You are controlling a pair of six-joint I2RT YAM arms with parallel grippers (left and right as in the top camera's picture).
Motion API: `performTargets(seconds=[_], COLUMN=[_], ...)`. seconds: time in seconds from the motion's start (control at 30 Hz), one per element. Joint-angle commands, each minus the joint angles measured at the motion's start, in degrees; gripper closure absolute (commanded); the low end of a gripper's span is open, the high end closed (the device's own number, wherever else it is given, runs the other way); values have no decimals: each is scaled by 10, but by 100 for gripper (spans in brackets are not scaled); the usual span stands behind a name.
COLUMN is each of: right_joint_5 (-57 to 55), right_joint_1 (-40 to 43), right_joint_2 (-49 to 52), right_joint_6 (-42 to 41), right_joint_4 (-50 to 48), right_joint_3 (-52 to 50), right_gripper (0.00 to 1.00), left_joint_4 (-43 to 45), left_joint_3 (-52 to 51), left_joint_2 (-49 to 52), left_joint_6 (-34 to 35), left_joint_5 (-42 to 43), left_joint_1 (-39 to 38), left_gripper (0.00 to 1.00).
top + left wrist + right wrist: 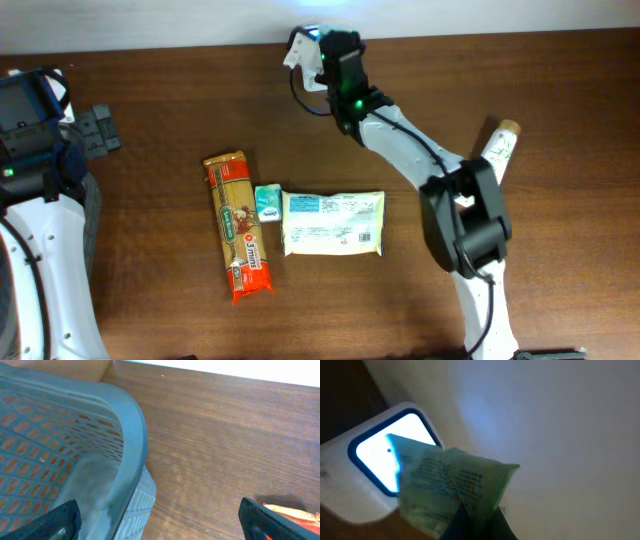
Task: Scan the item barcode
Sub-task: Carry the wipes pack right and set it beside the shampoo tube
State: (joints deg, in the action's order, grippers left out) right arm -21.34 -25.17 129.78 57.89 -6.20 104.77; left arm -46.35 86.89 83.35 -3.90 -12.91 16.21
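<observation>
On the brown wooden table (150, 300), at its left side, stands the largest thing, a grey plastic basket (115, 420) with a perforated wall. The left gripper (162, 522) hangs beside the basket rim, its fingers spread wide with nothing between them. In the middle of the table lie a white-and-blue packet (332, 222) and an orange pasta pack (238, 225). At the far edge is the scanner (375, 465) (its window glows blue). The right gripper (475, 522) is closed on a pale green packet (450, 482) and holds the printed side before that window. A small teal packet (267, 203) lies just between the two middle packs.
</observation>
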Motion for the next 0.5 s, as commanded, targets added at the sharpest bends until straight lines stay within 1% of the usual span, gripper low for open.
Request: performTargets(seconds=[0.0, 0.1, 0.13, 0.17, 0.23, 0.27, 0.3, 0.33, 0.37, 0.43, 0.47], right_joint_5=[60, 182, 259, 291, 356, 358, 356, 338, 293, 231, 232], right_joint_1=[2, 14, 39, 64, 146, 183, 217, 266, 307, 352, 366], right_joint_2=[-135, -223, -265, -285, -300, -297, -292, -280, -268, -242, -219], right_joint_6=[-185, -411, -537, -583, -629, -647, -646, -646, -666, -711, -721], right_joint_4=[101, 274, 386, 459, 596, 642, 672, 695, 701, 692, 680], right_joint_3=[10, 10, 10, 10, 10, 10, 10, 4, -8, -41, -57], right_gripper=[96, 96, 96, 96, 96, 96, 96, 96, 96, 96, 96], left_joint_4=[0, 0, 0, 0, 0, 0, 0, 0, 0, 0, 0], left_joint_3=[2, 2, 2, 2, 2, 2, 2, 2, 2, 2, 2], left_joint_2=[-7, -7, -7, -7, -7, -7, -7, -7, -7, -7, -7], left_joint_6=[-9, -9, -9, -9, -9, -9, -9, -9, -9, -9, -9], left_joint_5=[-2, -2, -2, -2, -2, -2, -2, -2, -2, -2, -2], left_joint_1=[3, 3, 3, 3, 3, 3, 3, 3, 3, 3, 3], left_gripper=[1, 1, 1, 1, 1, 1, 1, 1, 1, 1, 1])
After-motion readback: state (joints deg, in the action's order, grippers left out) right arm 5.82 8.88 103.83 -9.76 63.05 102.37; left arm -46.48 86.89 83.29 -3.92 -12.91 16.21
